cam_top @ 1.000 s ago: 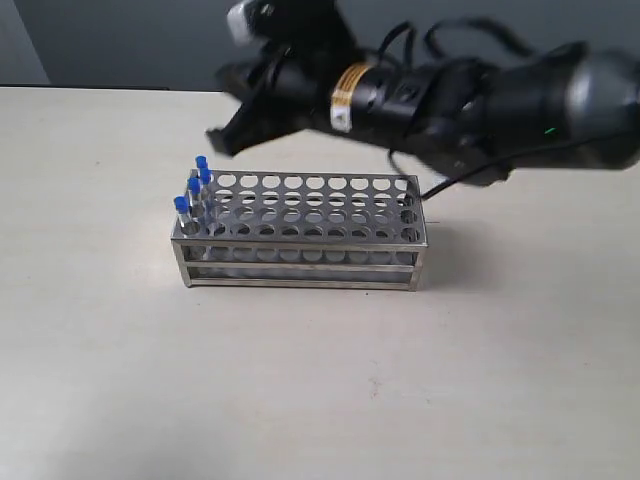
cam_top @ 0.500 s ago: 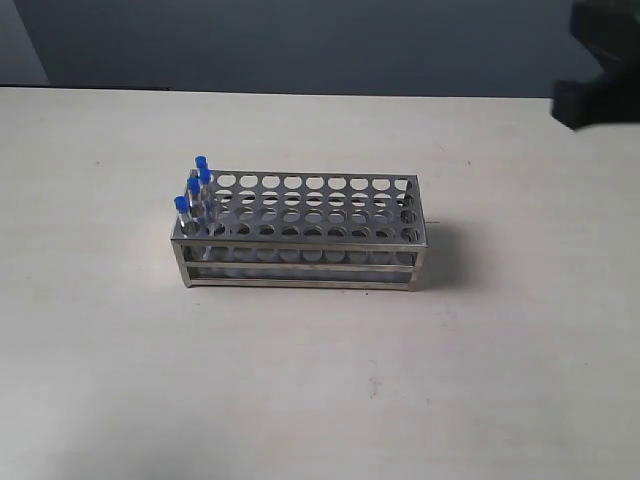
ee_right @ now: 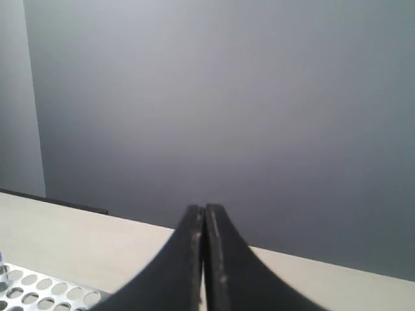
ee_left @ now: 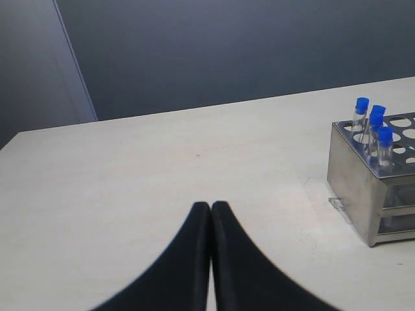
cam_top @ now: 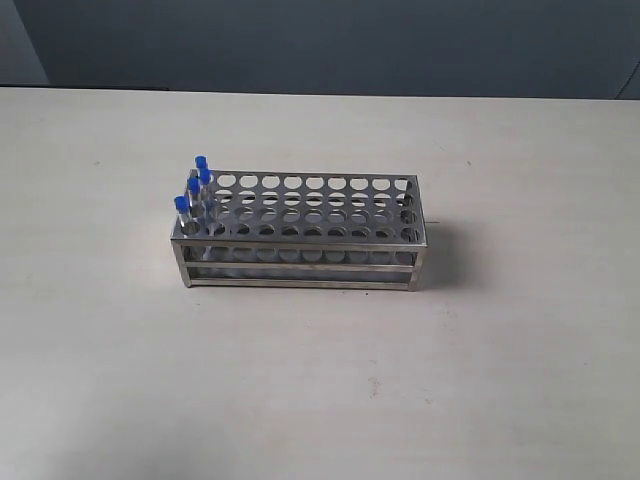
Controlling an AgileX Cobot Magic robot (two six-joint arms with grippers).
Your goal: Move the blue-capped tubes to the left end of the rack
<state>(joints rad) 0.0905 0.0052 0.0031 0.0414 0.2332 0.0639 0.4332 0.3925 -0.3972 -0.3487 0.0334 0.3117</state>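
The silver rack point(cam_top: 300, 232) stands in the middle of the table, and the blue-capped tubes point(cam_top: 194, 190) stand upright in the holes at its left end. The left wrist view shows that end of the rack point(ee_left: 373, 184) with the blue-capped tubes point(ee_left: 375, 126) off to one side of my left gripper point(ee_left: 211, 207), which is shut with nothing in it and well apart from the rack. My right gripper point(ee_right: 204, 210) is also shut and holds nothing; a corner of the rack's top plate point(ee_right: 39, 291) shows below it. Neither gripper appears in the exterior view.
The pale table point(cam_top: 320, 380) runs back to a dark grey wall point(cam_top: 320, 40). Nothing else stands on the table around the rack.
The right arm, which reached over the rack a second ago, has drawn away to the right and left the exterior view. The rack and tubes have not moved.
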